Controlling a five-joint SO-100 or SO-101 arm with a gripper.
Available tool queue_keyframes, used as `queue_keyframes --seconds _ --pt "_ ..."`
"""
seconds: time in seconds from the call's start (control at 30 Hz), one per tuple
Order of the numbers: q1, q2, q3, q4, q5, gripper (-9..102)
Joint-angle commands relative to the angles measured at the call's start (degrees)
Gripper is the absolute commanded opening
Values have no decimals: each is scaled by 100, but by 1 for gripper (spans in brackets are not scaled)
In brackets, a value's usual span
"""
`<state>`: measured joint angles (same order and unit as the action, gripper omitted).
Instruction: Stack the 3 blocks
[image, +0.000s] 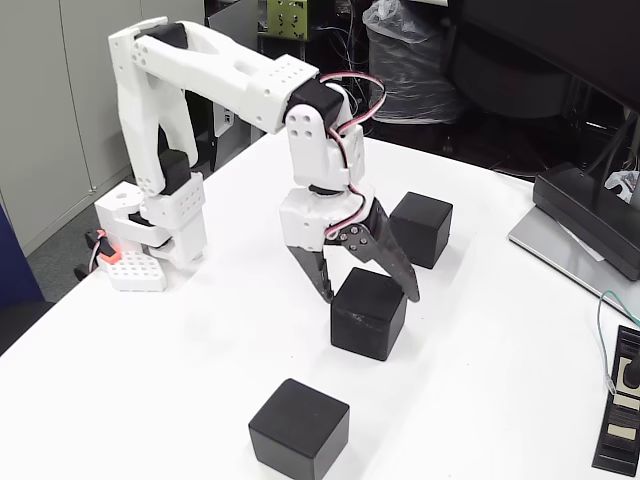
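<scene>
open gripper over the middle block

white arm (215, 70) bent over a white table (180, 360), base (150, 235) at the left edge in the fixed view. gripper (368, 293) pointed down, jaws spread wide, nothing held. black fingertips low at the back upper edge of the middle block (369, 313), one to its left, one over its right top corner; contact not clear from this angle.

three black blocks, all apart, none stacked. middle block just below the gripper, resting on the table. far block (422, 228) behind and to the right, partly hidden by the right finger (392, 255). near block (299, 428) at the front, left of the middle one, well clear of the gripper.

red and white wires (355, 95) looped by the wrist. laptop (590, 225) at the right edge, flat black device (622, 412) with a white label at the lower right corner, thin green cable (602, 335) beside it.
</scene>
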<state>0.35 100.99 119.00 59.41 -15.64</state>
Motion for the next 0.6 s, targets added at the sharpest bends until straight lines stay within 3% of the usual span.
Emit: queue_keyframes --seconds 0.0,0.23,0.57 --pt "149 -167 -176 -308 -18 36" --pt "237 -800 -176 -554 -62 32" --pt "246 -800 -185 -615 0 3"
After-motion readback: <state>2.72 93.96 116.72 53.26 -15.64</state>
